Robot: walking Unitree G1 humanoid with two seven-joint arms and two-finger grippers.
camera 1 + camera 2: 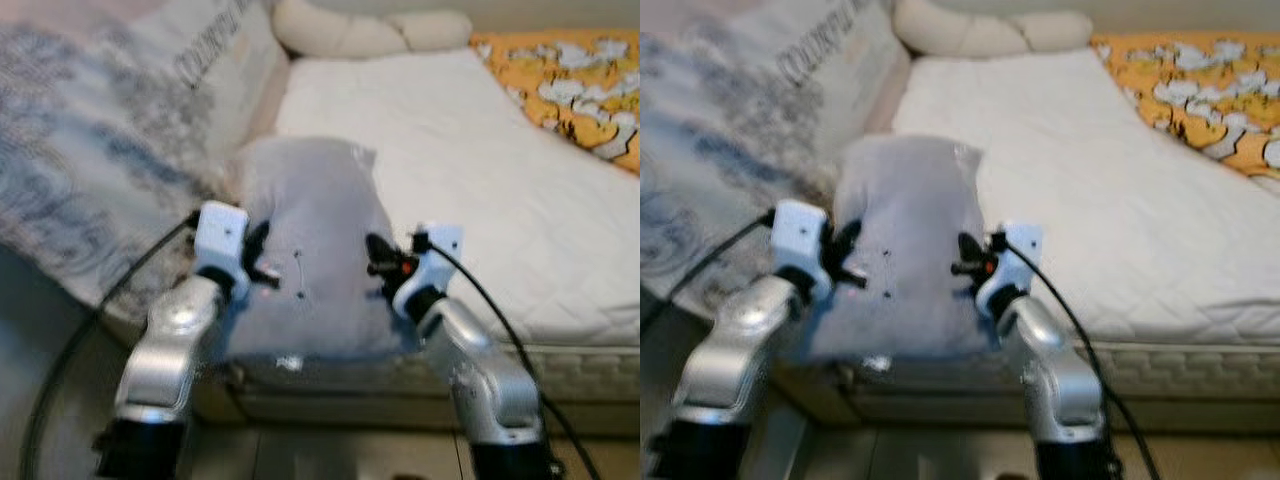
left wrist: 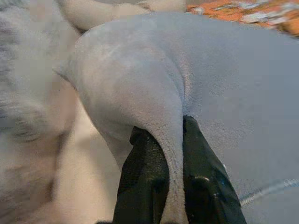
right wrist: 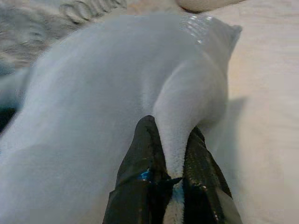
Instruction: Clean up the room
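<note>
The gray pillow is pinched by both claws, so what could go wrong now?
Each claw, left claw and right claw, pinches just a thin fold of the gray pillow, so the soft cover might slip free. The pillow hangs over the bed's edge and could slide toward the floor.

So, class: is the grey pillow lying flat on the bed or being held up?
Held up: both end effectors pinch the grey pillow by its side edges above the bed.

orange quilt (image 1: 570, 80) cut off, blurred
</note>
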